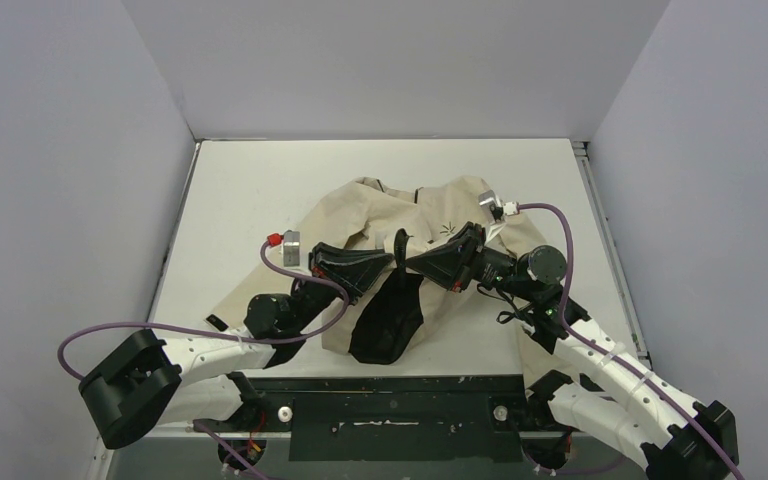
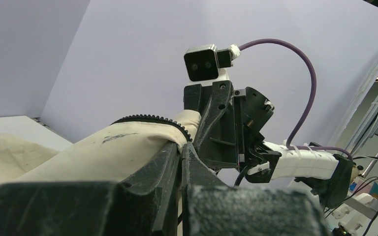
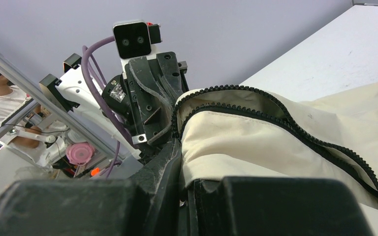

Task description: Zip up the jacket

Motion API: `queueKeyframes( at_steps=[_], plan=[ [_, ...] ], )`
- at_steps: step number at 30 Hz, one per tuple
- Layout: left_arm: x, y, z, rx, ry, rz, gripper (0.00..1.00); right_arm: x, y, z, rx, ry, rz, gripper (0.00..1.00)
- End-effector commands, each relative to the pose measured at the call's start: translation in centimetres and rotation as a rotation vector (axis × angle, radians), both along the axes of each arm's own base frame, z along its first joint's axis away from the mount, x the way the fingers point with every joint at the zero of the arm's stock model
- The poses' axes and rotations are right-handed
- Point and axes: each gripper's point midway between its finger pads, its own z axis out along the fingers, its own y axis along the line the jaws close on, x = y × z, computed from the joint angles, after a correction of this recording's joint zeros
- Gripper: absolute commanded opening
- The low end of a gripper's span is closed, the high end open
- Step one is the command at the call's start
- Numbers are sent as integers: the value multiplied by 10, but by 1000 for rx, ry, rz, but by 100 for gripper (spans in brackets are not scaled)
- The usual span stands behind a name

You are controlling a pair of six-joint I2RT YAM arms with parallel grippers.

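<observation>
The jacket (image 1: pixel 440 225) lay crumpled in the middle of the counter (image 1: pixel 260 190), front open and dark lining (image 1: pixel 390 320) showing. Both grippers met almost tip to tip above the opening. The left gripper (image 1: pixel 392 263) was clamped on a raised fold of beige cloth edged with zipper teeth (image 2: pixel 147 118). The right gripper (image 1: pixel 413 266) was pinched together on the facing edge, where two toothed rows ran off to the side. The fingers hid the spot where cloth entered each grip. The arms covered part of both sleeves.
</observation>
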Motion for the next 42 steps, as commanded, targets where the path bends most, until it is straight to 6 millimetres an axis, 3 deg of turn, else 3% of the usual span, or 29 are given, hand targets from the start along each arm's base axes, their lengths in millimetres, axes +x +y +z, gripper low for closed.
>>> queueKeyframes(
  at_steps=[1,16,30,42],
  plan=[
    [-8,-1,12,-23,-43,-18,0,-11,-5,58,111,-175,0,0],
    [-3,-8,-8,71,-22,12,0,-11,-10,67,128,-182,-30,0],
    [-9,-9,-11,87,-20,-7,0,23,-23,47,71,-62,-238,0],
    [-4,-16,-26,155,15,5,0,18,-22,58,130,-69,-206,0]
  ],
)
